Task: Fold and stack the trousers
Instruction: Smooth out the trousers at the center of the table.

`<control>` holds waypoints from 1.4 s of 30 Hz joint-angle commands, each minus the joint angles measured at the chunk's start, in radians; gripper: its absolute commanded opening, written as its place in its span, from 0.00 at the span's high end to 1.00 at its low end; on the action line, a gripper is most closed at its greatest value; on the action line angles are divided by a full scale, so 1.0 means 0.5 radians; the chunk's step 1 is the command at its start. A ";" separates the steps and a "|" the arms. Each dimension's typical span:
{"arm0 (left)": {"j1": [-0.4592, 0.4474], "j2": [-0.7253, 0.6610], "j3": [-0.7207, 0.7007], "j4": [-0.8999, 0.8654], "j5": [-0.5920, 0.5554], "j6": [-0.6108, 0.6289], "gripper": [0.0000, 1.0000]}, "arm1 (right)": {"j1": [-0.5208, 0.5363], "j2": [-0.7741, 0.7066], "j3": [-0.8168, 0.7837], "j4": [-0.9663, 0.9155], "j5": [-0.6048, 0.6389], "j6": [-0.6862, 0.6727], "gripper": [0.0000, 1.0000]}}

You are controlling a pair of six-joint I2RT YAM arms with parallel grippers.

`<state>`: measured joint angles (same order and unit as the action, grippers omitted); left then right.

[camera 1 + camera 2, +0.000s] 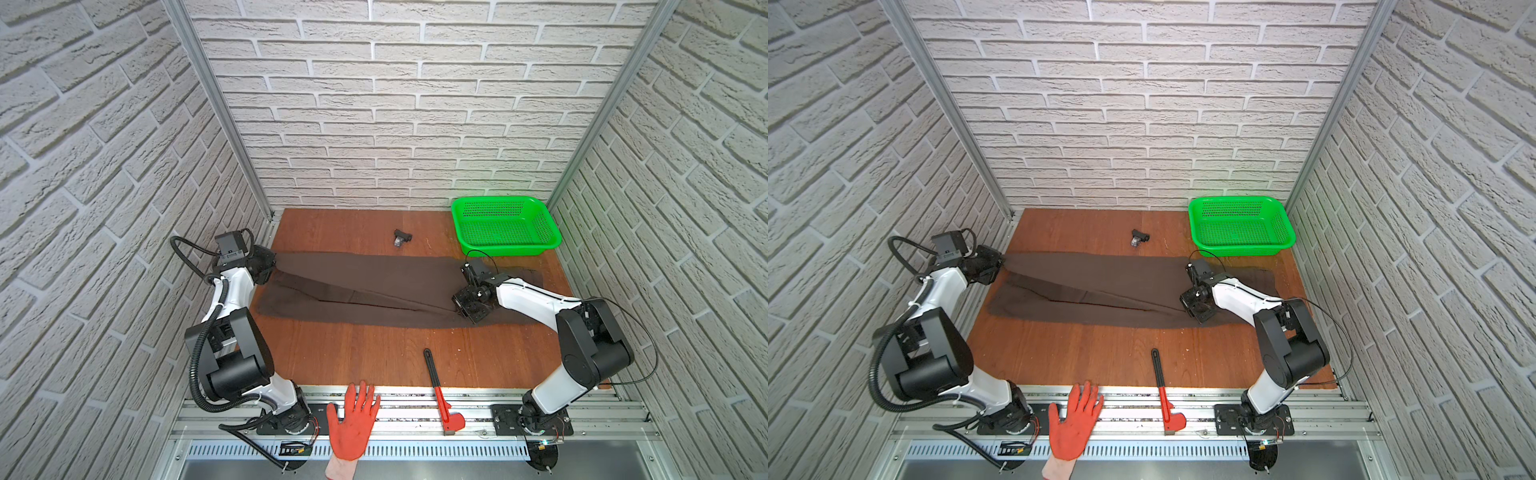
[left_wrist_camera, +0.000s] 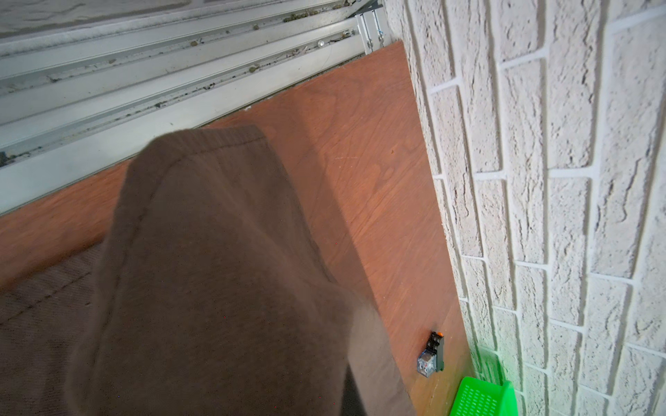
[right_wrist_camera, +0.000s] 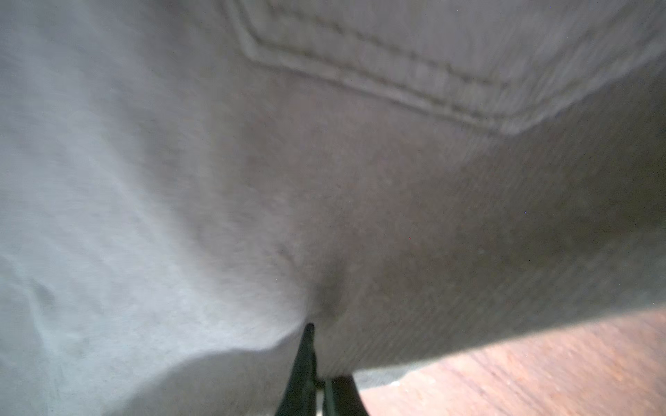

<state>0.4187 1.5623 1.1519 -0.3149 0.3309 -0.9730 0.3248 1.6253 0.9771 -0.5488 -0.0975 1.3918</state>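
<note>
The table [image 1: 353, 357] holds the trousers [image 1: 374, 286]. They lie long across it, side to side, with the leg ends by the left arm and the waist by the right arm. The left gripper [image 1: 271, 266] is closed tight on the far leg's end and holds it up a little. The right gripper [image 3: 319, 381] is closed tight on cloth near the waist end. Each arm is nearest its own end, so one end can probably be carried over to the other.

Plain dark brown trousers [image 1: 374, 286]; reddish-brown wood-grain desk [image 1: 353, 353]. The perforated basket [image 1: 505, 250] is bright green, the glove [image 1: 353, 419] orange, the wrench [image 1: 440, 395] red and black, the walls [image 1: 395, 104] white brick-patterned.
</note>
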 commanded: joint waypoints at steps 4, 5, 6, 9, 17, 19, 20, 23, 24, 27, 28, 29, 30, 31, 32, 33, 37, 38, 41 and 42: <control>0.010 0.262 0.466 0.026 0.049 0.026 1.00 | -0.188 -0.121 0.477 -0.160 0.141 -0.190 0.95; -0.006 0.296 0.554 0.012 0.062 0.023 1.00 | -0.217 -0.104 0.563 -0.192 0.136 -0.216 0.95; -0.021 0.327 0.626 -0.002 0.072 0.026 1.00 | -0.237 -0.092 0.625 -0.205 0.125 -0.236 0.95; -0.050 0.333 0.701 -0.048 0.078 0.048 1.00 | -0.251 -0.092 0.682 -0.234 0.118 -0.272 0.95; 0.068 -0.107 -0.094 0.072 0.021 0.128 1.00 | -0.245 -0.262 0.244 -0.224 0.036 -0.304 0.95; 0.137 -0.237 -0.323 0.103 -0.021 0.145 1.00 | -0.237 -0.306 0.136 -0.243 0.053 -0.332 0.95; 0.159 -0.280 -0.412 0.126 -0.032 0.150 1.00 | -0.233 -0.316 0.098 -0.246 0.063 -0.346 0.95; 0.218 -0.307 -0.586 0.152 -0.038 0.165 1.00 | -0.232 -0.319 -0.019 -0.228 0.058 -0.366 0.95; 0.234 -0.302 -0.628 0.164 -0.027 0.165 1.00 | -0.232 -0.313 -0.045 -0.222 0.050 -0.372 0.95; 0.272 -0.322 -0.692 0.186 -0.012 0.154 1.00 | -0.231 -0.314 -0.068 -0.222 0.033 -0.381 0.95; 0.284 -0.340 -0.690 0.183 -0.007 0.154 1.00 | -0.232 -0.326 -0.064 -0.228 0.034 -0.383 0.95; 0.294 -0.357 -0.682 0.170 -0.002 0.157 1.00 | -0.232 -0.344 -0.054 -0.238 0.041 -0.383 0.95; 0.303 -0.381 -0.658 0.149 0.002 0.160 1.00 | -0.232 -0.363 -0.038 -0.256 0.052 -0.390 0.95; 0.311 -0.406 -0.625 0.116 0.006 0.171 1.00 | -0.232 -0.386 -0.018 -0.278 0.062 -0.401 0.95; 0.316 -0.430 -0.598 0.091 0.008 0.182 1.00 | -0.232 -0.406 0.002 -0.299 0.074 -0.409 0.95; 0.322 -0.461 -0.569 0.058 0.010 0.189 1.00 | -0.234 -0.428 0.021 -0.323 0.081 -0.418 0.95; 0.368 -0.574 -0.532 -0.016 0.023 0.228 1.00 | -0.232 -0.520 0.061 -0.416 0.119 -0.457 0.95; 0.380 -0.584 -0.544 -0.023 0.018 0.247 1.00 | -0.232 -0.542 0.053 -0.426 0.140 -0.472 0.95; 0.408 -0.534 -0.617 -0.017 0.014 0.290 1.00 | -0.232 -0.565 -0.020 -0.430 0.195 -0.486 0.95; 0.411 -0.498 -0.653 0.017 0.023 0.295 1.00 | -0.233 -0.553 -0.055 -0.412 0.193 -0.492 0.95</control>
<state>0.5884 1.2819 0.8486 -0.3653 0.4019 -0.8585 0.2188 1.3540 0.9878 -0.6933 -0.1055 1.1732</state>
